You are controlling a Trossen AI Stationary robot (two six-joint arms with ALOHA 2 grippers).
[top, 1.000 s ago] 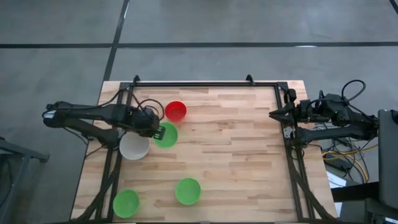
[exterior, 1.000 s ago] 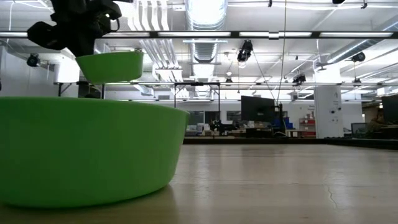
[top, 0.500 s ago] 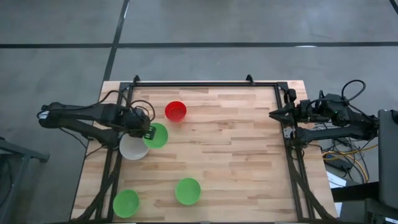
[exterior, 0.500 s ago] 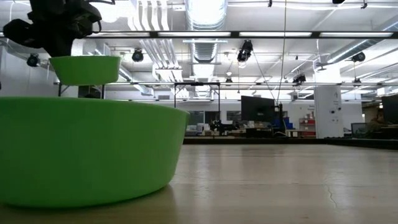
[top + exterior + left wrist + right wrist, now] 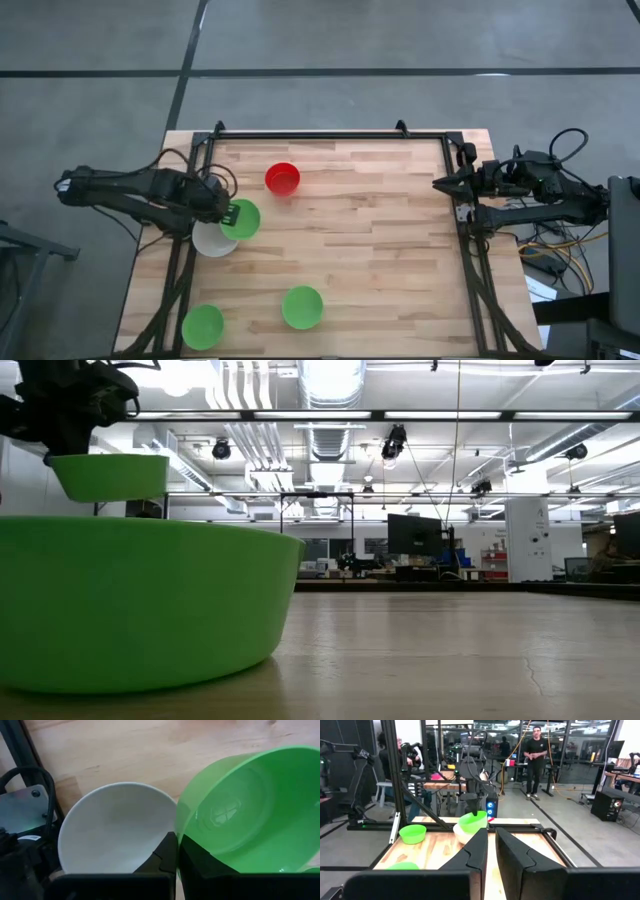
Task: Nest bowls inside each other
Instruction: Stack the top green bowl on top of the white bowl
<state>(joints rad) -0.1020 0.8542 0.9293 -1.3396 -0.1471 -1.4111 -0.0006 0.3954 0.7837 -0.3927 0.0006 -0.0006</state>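
Left gripper [image 5: 233, 211] is clamped on the rim of a green bowl [image 5: 243, 219], holding it in the air at the left side of the table [image 5: 380, 240]; the low view shows that bowl off the surface. Seen from above, the held bowl overlaps the right edge of the white bowl [image 5: 212, 240], which sits on the table just beside the left frame rail. In the left wrist view the green bowl's rim lies next to the white one's. A red bowl [image 5: 282, 178] rests farther back, a little to the right. Two more green bowls sit near the front: one at the left corner [image 5: 203, 326], another [image 5: 302, 307] to its right. Right gripper [image 5: 440, 183] waits at the table's right edge, its fingers nearly together and holding nothing.
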